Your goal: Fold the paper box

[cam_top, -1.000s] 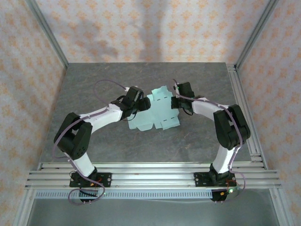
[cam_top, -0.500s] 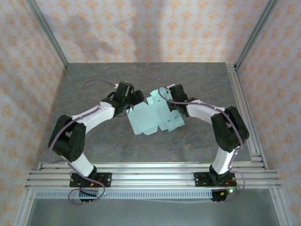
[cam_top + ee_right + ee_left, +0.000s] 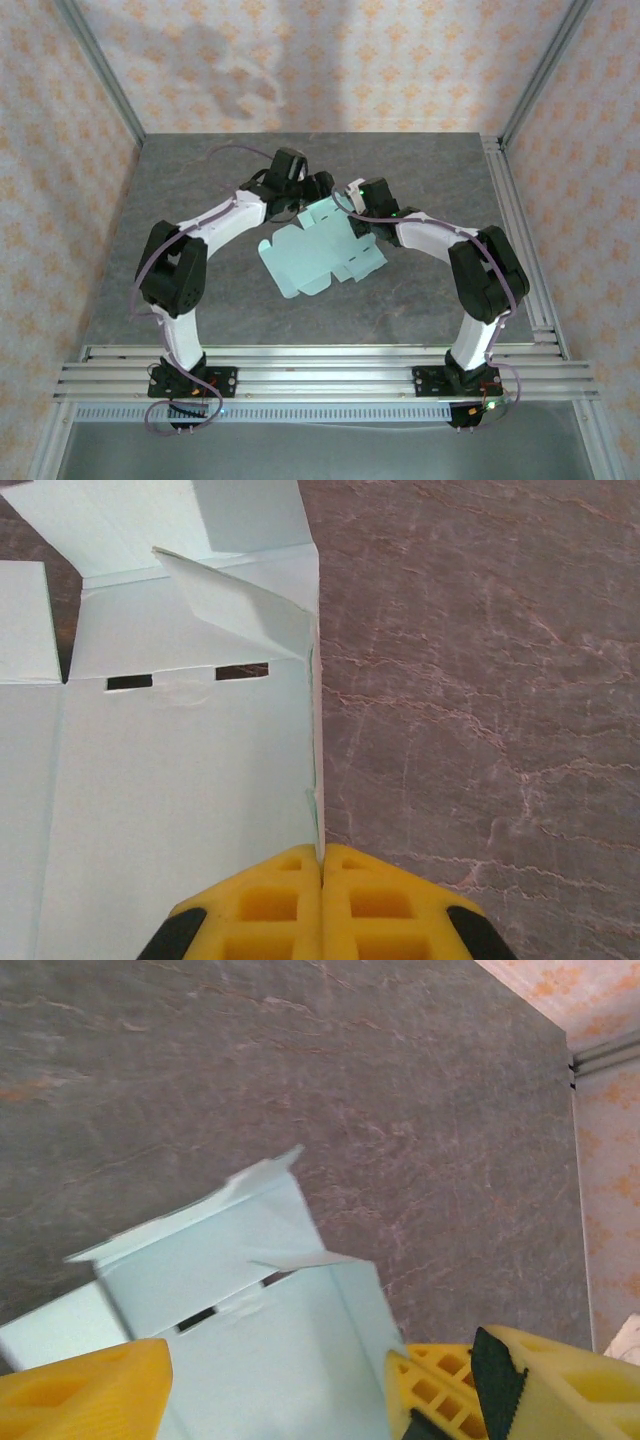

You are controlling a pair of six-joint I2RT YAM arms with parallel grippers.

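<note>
The paper box [image 3: 318, 255] is a pale mint-teal die-cut sheet lying mostly flat mid-table, with its far flaps lifted. My left gripper [image 3: 321, 189] sits at the sheet's far edge. In the left wrist view it [image 3: 272, 1362] is open, its yellow fingers [image 3: 85, 1392] set wide either side of a panel of the paper box [image 3: 260, 1310], and the right finger touches the panel's edge. My right gripper [image 3: 352, 199] is partway along the sheet's right edge. In the right wrist view it [image 3: 321, 855] is shut on the upright side wall of the paper box [image 3: 170, 780].
The grey stone-pattern table [image 3: 200, 180] extends on all sides of the sheet. Aluminium frame rails run along the right side [image 3: 512, 230] and across the near edge [image 3: 320, 365]. Patterned walls enclose the back and sides.
My left arm has swung from the sheet's left side round to its far edge. The sheet has shifted and turned slightly leftward. The right gripper keeps its hold on the right edge.
</note>
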